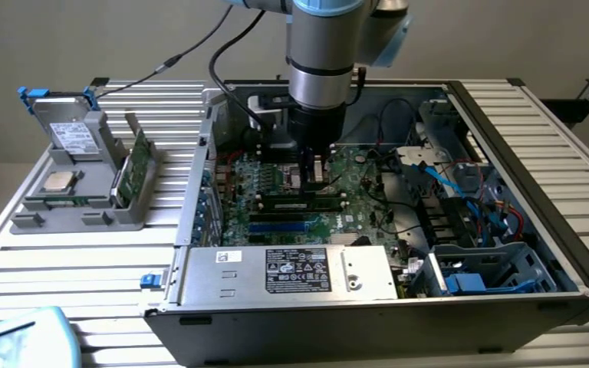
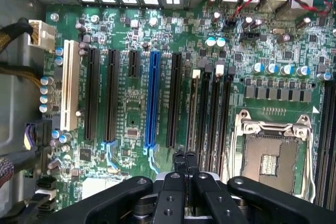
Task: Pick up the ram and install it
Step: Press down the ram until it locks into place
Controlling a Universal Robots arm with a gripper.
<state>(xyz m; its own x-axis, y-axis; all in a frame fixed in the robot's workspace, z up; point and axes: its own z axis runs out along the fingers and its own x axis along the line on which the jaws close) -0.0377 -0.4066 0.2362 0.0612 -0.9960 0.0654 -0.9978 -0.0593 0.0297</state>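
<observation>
My gripper hangs low over the large green motherboard inside the open computer case, fingers shut with nothing between them. Just in front of its tips, a long narrow stick with a green strip, seemingly the ram, lies seated along a black memory slot. In the wrist view the shut fingertips sit at the end of the row of black memory slots, beside the open processor socket. A green board stands on edge in the grey holder outside the case.
The grey holder at the exterior view's left also carries a silver processor chip and a drive. A power supply fills the case front. Cables and a blue drive cage crowd the exterior view's right.
</observation>
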